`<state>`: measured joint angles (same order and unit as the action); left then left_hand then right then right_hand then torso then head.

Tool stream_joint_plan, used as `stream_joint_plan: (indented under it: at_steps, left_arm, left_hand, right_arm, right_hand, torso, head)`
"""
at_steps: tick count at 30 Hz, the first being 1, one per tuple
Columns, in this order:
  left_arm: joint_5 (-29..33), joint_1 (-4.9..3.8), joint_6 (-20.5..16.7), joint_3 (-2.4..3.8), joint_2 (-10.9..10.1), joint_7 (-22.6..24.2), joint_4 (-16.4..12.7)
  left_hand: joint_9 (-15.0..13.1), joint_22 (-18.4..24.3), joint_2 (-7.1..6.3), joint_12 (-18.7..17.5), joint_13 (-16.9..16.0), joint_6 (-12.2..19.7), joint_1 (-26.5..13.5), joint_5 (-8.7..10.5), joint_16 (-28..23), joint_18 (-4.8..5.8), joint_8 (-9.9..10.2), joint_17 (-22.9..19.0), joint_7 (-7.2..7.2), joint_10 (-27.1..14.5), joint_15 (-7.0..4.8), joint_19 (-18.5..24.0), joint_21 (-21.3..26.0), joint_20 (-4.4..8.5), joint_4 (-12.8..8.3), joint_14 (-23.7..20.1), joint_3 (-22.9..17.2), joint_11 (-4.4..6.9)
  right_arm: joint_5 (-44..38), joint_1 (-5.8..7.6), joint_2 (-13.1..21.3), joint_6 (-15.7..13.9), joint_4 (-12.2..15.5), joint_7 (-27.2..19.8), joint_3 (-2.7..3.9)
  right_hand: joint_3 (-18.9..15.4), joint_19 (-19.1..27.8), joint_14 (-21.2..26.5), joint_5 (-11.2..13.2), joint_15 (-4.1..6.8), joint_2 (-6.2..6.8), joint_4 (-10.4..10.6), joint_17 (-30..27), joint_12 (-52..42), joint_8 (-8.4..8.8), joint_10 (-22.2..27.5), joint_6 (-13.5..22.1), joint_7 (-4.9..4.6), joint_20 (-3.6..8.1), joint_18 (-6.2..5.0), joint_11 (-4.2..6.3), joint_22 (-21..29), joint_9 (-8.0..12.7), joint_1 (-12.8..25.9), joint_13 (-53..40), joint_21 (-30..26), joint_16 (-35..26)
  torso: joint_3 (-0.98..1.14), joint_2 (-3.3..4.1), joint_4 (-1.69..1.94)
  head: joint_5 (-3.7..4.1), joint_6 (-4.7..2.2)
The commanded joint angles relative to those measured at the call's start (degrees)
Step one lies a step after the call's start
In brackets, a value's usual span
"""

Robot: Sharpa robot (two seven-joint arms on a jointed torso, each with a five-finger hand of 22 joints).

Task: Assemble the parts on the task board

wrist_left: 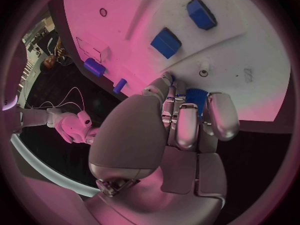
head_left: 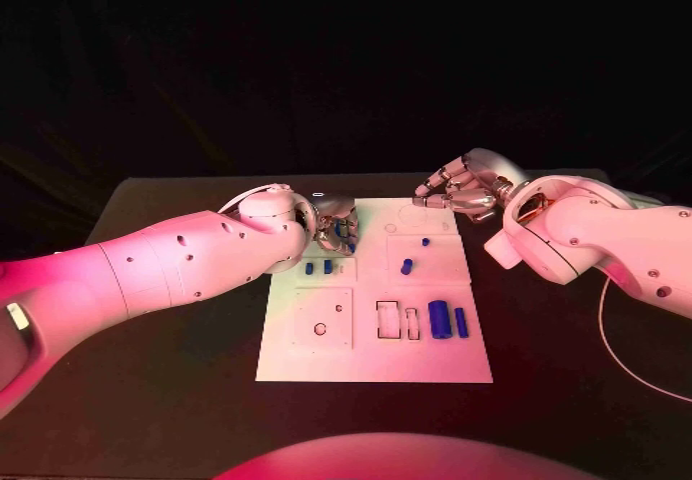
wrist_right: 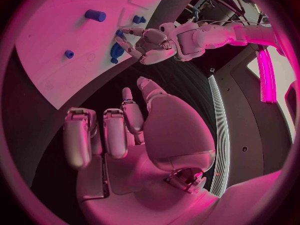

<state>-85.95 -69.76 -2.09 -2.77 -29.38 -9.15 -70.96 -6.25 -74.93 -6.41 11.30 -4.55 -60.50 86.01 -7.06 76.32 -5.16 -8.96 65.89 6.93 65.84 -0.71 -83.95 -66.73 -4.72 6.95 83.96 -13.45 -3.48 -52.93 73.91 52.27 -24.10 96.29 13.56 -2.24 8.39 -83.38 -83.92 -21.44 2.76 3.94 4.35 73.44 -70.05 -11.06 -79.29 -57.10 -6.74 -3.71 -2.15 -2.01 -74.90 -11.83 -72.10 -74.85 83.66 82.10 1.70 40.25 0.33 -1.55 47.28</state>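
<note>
The white task board (head_left: 375, 355) lies mid-table. My left hand (head_left: 335, 222) is at its far left part, fingers closed round a ribbed blue part (wrist_left: 197, 97) that stands on the board (wrist_left: 250, 60). Two blue blocks (head_left: 319, 267) lie just in front of that hand. Two blue cylinders (head_left: 449, 320) lie at the board's near right, and a small blue peg (head_left: 407, 266) and another (head_left: 426, 241) sit mid-board. My right hand (head_left: 462, 190) hovers above the far right corner with loosely bent fingers holding nothing. The right wrist view shows the left hand (wrist_right: 150, 42) on the blue part (wrist_right: 115, 50).
Rectangular cut-outs (head_left: 389, 318) and a round recess (head_left: 320, 327) mark the near half of the board. Black table (head_left: 173, 390) surrounds the board on all sides. A thin white cable (head_left: 635, 360) runs along the table at the right.
</note>
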Motion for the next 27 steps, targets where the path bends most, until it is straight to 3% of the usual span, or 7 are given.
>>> stream_joint_plan:
  at_steps: [1, 15, 27]
  left_arm:
    - [-0.73, 0.15, 1.34, -0.04, 0.35, -0.61, 0.20]
    - [-0.30, 0.20, 2.42, -0.05, 0.98, -0.44, 0.50]
    - [0.49, 0.38, -0.39, -0.05, 1.05, -0.26, 0.99]
  left_hand:
    - [0.08, -3.06, -0.38, -0.39, 0.16, -0.29, -0.09, -0.03, -0.40, 0.77, 0.40, -0.14, 0.00, 0.33, -0.55, -1.49, -0.36, 0.28, 0.08, 1.86, -0.41, -0.08]
    - [0.35, -3.42, -0.53, -0.98, 0.38, -0.50, -0.03, -0.07, -0.45, 0.85, 0.91, -0.67, 0.03, 0.84, -0.57, -1.54, -0.80, 0.28, -0.18, 1.82, -1.56, -0.08]
    - [0.39, -4.76, 0.26, -2.09, 0.24, -4.09, 1.61, -0.16, -0.84, 1.14, 0.82, -2.82, -0.01, 4.70, -1.06, -1.80, -2.67, 0.68, -2.90, 1.59, -8.20, 0.43]
  right_arm:
    - [-0.30, -0.04, -0.07, 0.85, 0.08, -0.41, 0.00]
    - [-0.32, -0.04, -0.16, 1.37, 0.11, -0.32, 0.00]
    - [-0.33, -0.04, -0.19, 1.67, 0.15, -0.26, 0.00]
  right_hand:
    - [0.08, 0.20, -3.08, -0.50, -0.49, -0.23, 0.02, 0.04, 0.09, -0.25, 0.37, 0.36, -0.15, -0.14, -0.86, 0.07, -1.49, -0.08, -0.59, -0.04, -0.18, -0.34]
    - [0.09, 0.20, -3.10, -0.63, -0.49, -0.26, 0.03, 0.10, 0.02, -0.28, 0.32, 0.35, -0.14, -0.14, -0.85, 0.07, -1.49, -0.10, -0.61, -0.10, -0.18, -0.32]
    - [0.13, 0.16, -3.10, -0.89, -0.48, -0.33, 0.05, 0.09, -0.03, -0.34, 0.28, 0.29, -0.12, -0.13, -0.84, 0.09, -1.56, -0.15, -0.67, -0.14, -0.15, -0.32]
  torso:
    - [0.03, 0.02, -0.01]
    - [-0.02, -0.01, 0.07]
    - [-0.01, 0.00, 0.06]
  head:
    - [0.14, 0.08]
    - [0.34, 0.23]
    - [0.53, 0.21]
